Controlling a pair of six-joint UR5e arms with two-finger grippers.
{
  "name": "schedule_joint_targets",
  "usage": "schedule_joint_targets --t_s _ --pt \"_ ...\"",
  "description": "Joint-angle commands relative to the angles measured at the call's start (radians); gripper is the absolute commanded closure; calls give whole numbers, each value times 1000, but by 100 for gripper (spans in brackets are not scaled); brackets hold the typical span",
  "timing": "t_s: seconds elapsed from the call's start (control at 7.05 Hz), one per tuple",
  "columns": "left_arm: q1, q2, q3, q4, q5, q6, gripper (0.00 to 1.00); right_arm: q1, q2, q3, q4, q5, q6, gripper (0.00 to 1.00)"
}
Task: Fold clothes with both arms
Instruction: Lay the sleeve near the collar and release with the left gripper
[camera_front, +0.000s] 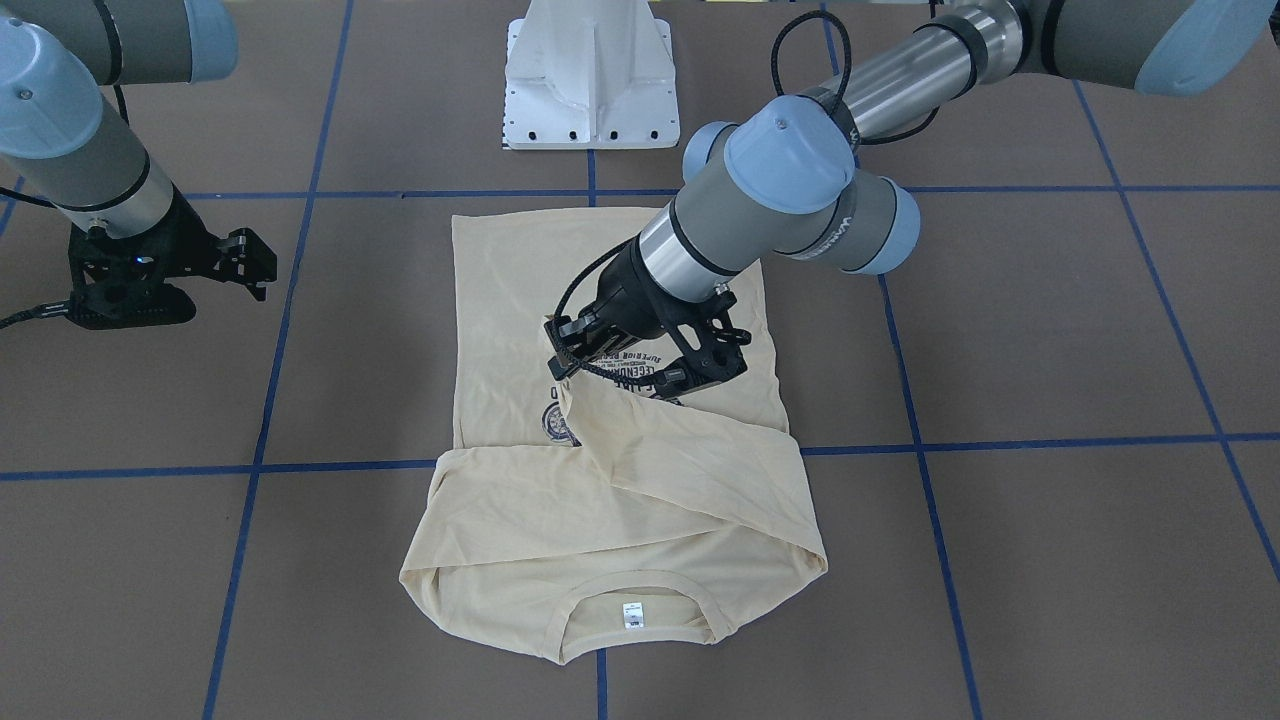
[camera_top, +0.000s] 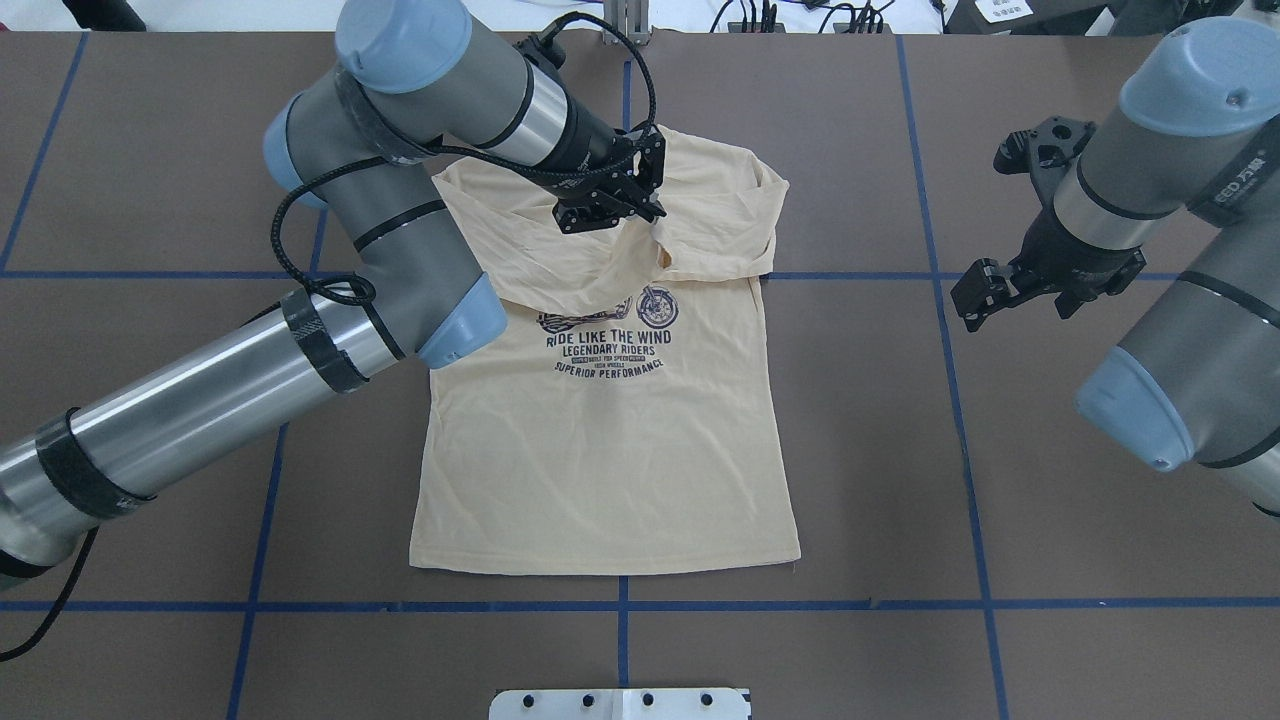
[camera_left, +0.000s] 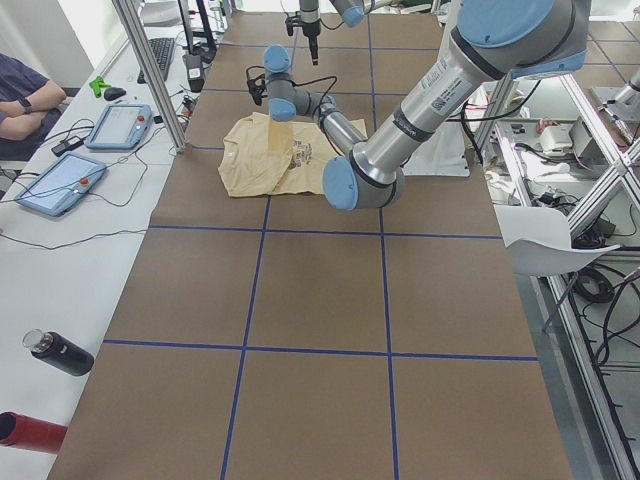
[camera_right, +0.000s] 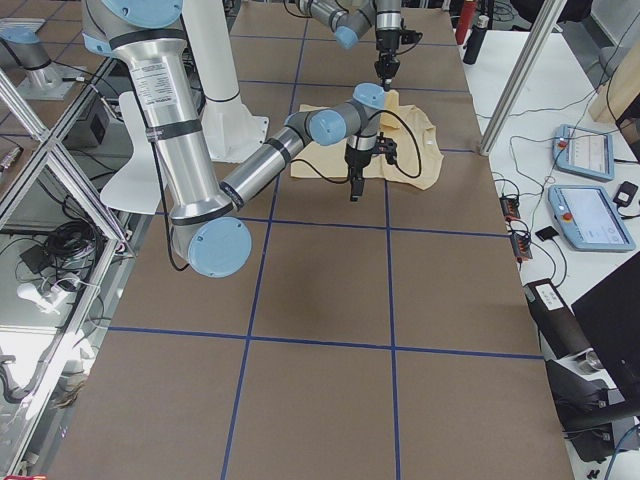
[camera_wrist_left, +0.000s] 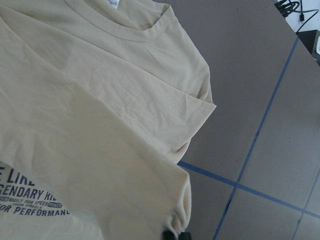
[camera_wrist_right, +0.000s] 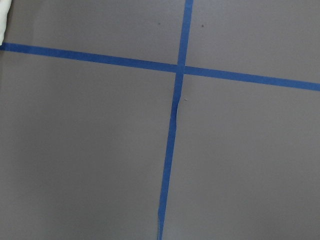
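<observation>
Overhead exterior view: T-shirt (camera_top: 600, 450) lies print-up mid-desk (camera_top: 900, 450), hem toward the robot and collar away, its sleeve (camera_top: 610, 270) pinched in the nearer left hand (camera_top: 648, 208) above the chest; right hand (camera_top: 985, 292) is empty and well apart.

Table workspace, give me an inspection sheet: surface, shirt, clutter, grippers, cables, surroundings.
Surface: brown table with a blue tape grid.
Job's things: cream shirt lies print up; one sleeve folded across the chest, the other lifted.
Clutter: nothing seen.
Grippers: left gripper, jaws pinching the cuff over the print; right gripper over bare table beside the shirt, empty, jaw gap unclear.
Cables: black cable loops off the left arm.
Surroundings: white pedestal; side bench with tablets, a bottle, a person's arms.
</observation>
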Motion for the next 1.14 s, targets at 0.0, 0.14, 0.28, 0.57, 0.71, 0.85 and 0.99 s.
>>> schedule_joint_targets --t_s 0.0,0.14,0.28,0.57,0.71,0.85,0.99 --pt "57 -32 87 -63 86 -6 100 -3 9 -18 0 0 1 0" --pt "87 -55 113 -72 99 -4 100 -3 14 -34 2 0 0 0" --pt "113 -60 112 -80 99 -4 100 -4 14 -35 2 0 0 0" --pt "142 -64 113 -123 140 0 1 -4 15 -35 3 2 3 0" --pt "144 -64 112 -133 160 0 0 -4 18 -37 33 5 12 0" --pt "144 -58 110 -144 161 5 0 -3 18 -38 51 9 11 0" --pt "139 -51 102 -131 157 9 0 -4 18 -40 89 11 14 0"
